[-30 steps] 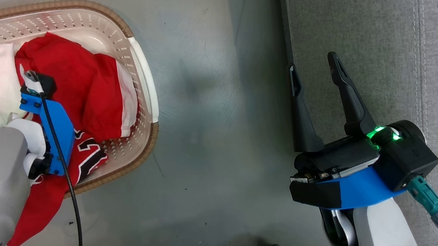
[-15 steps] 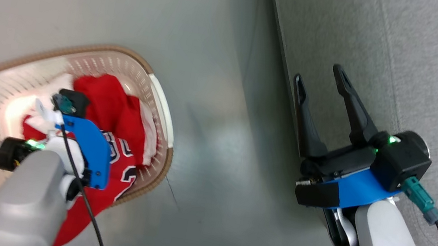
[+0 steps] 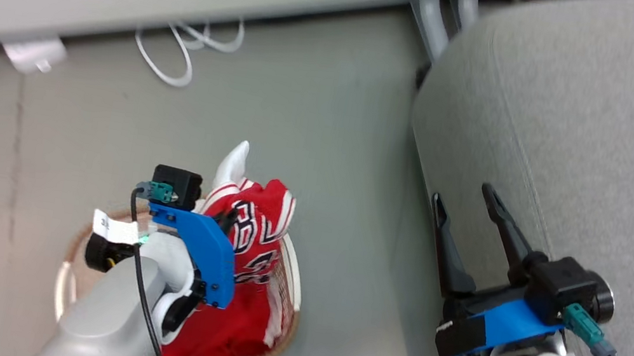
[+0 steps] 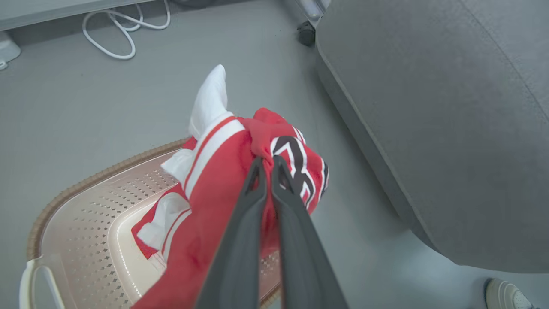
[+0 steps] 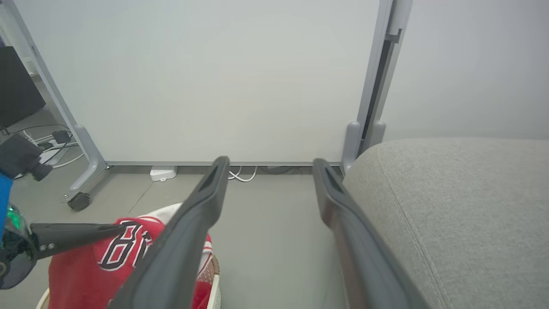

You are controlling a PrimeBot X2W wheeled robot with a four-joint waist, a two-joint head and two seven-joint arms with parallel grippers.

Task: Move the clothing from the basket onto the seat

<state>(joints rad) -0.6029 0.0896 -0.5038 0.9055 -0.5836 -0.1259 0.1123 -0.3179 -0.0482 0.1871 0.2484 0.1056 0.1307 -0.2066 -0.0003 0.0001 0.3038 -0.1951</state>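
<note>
My left gripper is shut on a bunch of the red clothing. The jersey's black-and-white numbers and a white-striped red piece hang from it above the basket. The lower end of the clothing still trails into the cream basket, which stands on the floor left of the seat. The seat is a big light-grey cushion at the right. My right gripper hangs open by the seat's left edge with nothing between its fingers. In the right wrist view the right gripper points at the wall, with the clothing at lower left.
A pale partition on grey legs with a caster stands behind the basket. A white cable and a white power block lie at its foot. Grey floor runs between the basket and the seat.
The head camera has tilted up, so the whole picture shifted. My left gripper has risen with the clothing bunch, lifting it above the basket. The right gripper stays open.
</note>
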